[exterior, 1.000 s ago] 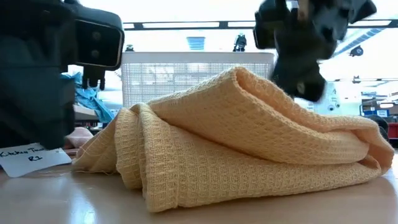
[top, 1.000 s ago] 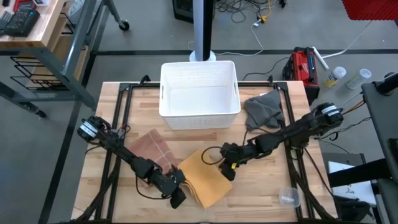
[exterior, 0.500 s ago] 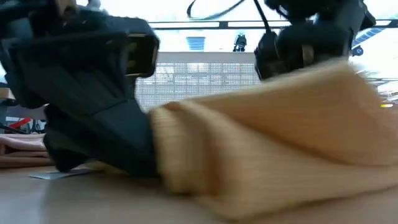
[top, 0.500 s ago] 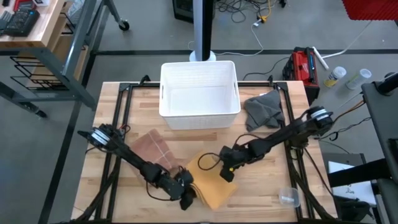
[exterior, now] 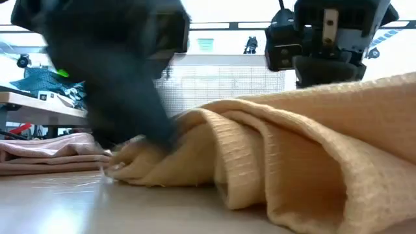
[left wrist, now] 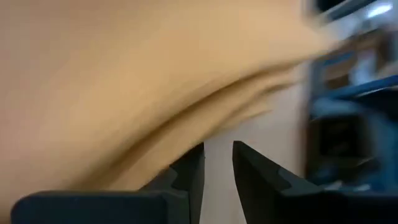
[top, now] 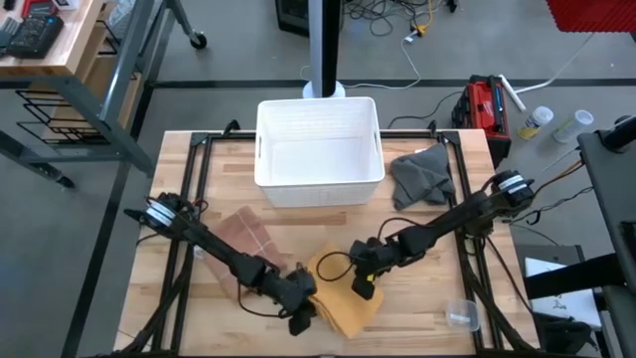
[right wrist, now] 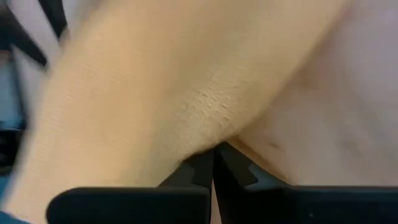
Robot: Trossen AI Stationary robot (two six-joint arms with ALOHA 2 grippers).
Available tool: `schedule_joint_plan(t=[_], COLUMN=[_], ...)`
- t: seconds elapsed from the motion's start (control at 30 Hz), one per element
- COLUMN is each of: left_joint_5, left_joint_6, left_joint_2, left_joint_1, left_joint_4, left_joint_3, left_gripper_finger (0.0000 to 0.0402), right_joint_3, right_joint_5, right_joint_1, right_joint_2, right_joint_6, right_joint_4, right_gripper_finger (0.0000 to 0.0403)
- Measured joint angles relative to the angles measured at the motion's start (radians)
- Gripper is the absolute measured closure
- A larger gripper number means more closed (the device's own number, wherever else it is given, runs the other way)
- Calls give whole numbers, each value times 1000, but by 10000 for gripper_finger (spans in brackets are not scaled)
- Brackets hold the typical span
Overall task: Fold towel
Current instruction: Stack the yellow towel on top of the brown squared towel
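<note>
Rumpled yellow towel (exterior: 292, 162) under grippers

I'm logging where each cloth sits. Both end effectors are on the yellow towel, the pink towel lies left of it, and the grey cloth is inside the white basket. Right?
Not quite: the high view shows the grey cloth on the table right of the white basket, not inside. Both the left end effector and right end effector are at the yellow towel, pink towel to its left.

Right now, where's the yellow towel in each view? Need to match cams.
High: yellow towel at the table's near edge, between both grippers.
Low: fills the foreground's right.
Left wrist: blurred, filling the upper left.
Right wrist: fills the left and middle, fingers closed on a fold.
Shared landmark: white basket, behind the towel in low.
</note>
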Motion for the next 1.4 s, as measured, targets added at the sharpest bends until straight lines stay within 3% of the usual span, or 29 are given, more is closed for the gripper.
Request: schedule_joint_plan(t=[0.07,0.2,0.37,0.53,0.67,0.9,1.07,1.2,1.4], left_joint_5=[-5,-35,-279,-394,-321,-112,-198,-209,18], left_joint_6=[-36,-59,-4,74,123,130,146,190,277], left_joint_2=[-21,-27,-22,-37,-53,-63,-62,-50,-38], left_joint_1=[-14,-26,6,96,145,113,94,100,98], left_joint_4=[-120,-171,-210,-264,-279,-299,-233,-167,93], left_joint_3=[-2,-1,-2,-2,-2,-10,-33,-34,-35], left_gripper_finger=[326,326,326,326,326,326,326,326,326], right_joint_3=[13,31,93,152,185,208,206,203,201], right_joint_5=[59,150,141,150,171,183,175,148,125], right_joint_1=[6,27,67,61,40,-4,-23,-31,-50], right_joint_2=[-20,-53,-35,40,118,268,299,296,295], right_joint_6=[-3,-49,-189,-252,-264,-207,-183,-181,-147], right_joint_4=[-67,-114,-29,-35,-38,-28,32,69,90], right_gripper_finger=[403,403,403,403,403,403,403,403,403])
